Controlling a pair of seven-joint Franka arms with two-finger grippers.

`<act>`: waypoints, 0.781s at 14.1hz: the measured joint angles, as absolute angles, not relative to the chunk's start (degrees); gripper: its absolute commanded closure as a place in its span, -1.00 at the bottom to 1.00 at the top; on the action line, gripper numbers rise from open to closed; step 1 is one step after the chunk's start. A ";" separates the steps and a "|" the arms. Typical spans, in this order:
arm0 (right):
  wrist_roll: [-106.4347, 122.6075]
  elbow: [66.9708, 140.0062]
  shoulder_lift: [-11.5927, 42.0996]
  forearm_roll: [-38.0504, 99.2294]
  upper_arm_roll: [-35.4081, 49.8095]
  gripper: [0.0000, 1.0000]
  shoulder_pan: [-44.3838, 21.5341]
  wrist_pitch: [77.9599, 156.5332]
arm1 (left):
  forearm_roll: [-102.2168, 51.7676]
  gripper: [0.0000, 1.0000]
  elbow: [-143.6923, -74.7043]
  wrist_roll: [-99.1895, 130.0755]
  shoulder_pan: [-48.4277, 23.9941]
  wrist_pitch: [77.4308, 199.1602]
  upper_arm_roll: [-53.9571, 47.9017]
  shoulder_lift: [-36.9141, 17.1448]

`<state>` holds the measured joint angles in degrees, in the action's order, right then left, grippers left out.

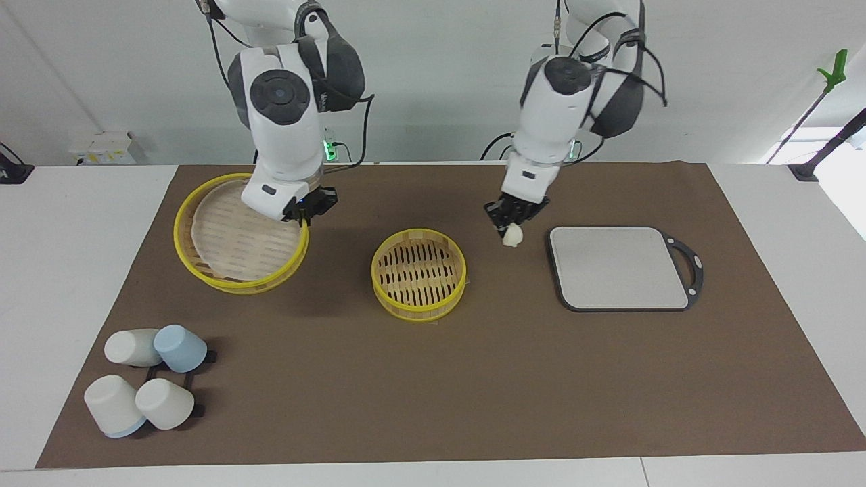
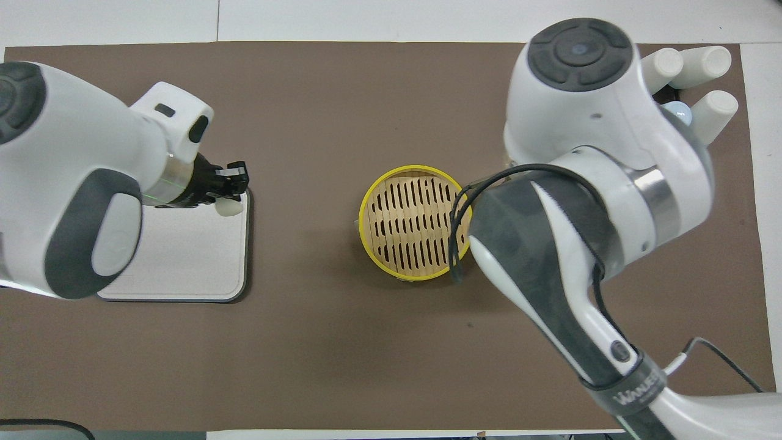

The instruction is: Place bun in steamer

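The bun (image 1: 513,235) is a small cream-white lump held in my left gripper (image 1: 512,225), which is shut on it in the air over the mat, between the grey board and the steamer basket (image 1: 419,312). In the overhead view the bun (image 2: 231,208) hangs under the left gripper (image 2: 236,190) over the board's corner. The basket (image 2: 368,211) stands open and empty mid-table. My right gripper (image 1: 308,215) is shut on the rim of the steamer lid (image 1: 230,237) and holds it tilted, toward the right arm's end. The overhead view hides the lid and the right gripper under the right arm.
A grey rectangular board (image 1: 619,267) with a dark handle lies toward the left arm's end and also shows in the overhead view (image 2: 183,263). Several white and blue cups (image 1: 145,385) lie on a rack farther from the robots at the right arm's end; some also show in the overhead view (image 2: 702,73).
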<state>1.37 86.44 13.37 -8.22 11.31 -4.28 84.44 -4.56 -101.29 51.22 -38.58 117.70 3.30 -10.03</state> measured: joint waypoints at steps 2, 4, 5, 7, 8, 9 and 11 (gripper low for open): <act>3.09 87.69 13.34 -8.21 11.33 1.00 -2.77 85.82 | -4.50 0.59 -100.93 54.61 -43.50 123.10 3.24 -14.60; 3.14 88.26 13.27 -8.11 11.60 1.00 -2.84 86.30 | -3.67 0.59 -100.96 55.05 -46.98 126.48 3.32 -18.43; 3.14 88.40 13.18 -8.01 11.78 1.00 -2.93 86.34 | -2.94 0.59 -101.10 55.43 -48.32 128.28 3.32 -20.24; 3.14 88.49 13.04 -7.93 11.99 1.00 -2.97 86.41 | -2.41 0.51 -101.73 55.67 -49.88 131.39 3.39 -22.80; 3.14 88.52 12.98 -7.88 11.99 1.00 -2.98 86.43 | -2.34 0.37 -101.83 55.67 -50.03 132.13 3.40 -23.36; 3.14 88.54 12.93 -7.86 11.99 1.00 -2.97 86.46 | -2.25 0.24 -101.89 55.67 -50.03 132.65 3.51 -23.57; 3.14 88.60 12.83 -7.84 11.99 1.00 -2.98 86.55 | -2.00 -0.07 -102.06 55.66 -50.02 133.38 3.84 -23.57</act>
<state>3.14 88.60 12.83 -7.84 11.99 -2.98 86.55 -2.00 -102.06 55.66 -50.02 133.38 3.84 -23.57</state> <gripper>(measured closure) 0.916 0.696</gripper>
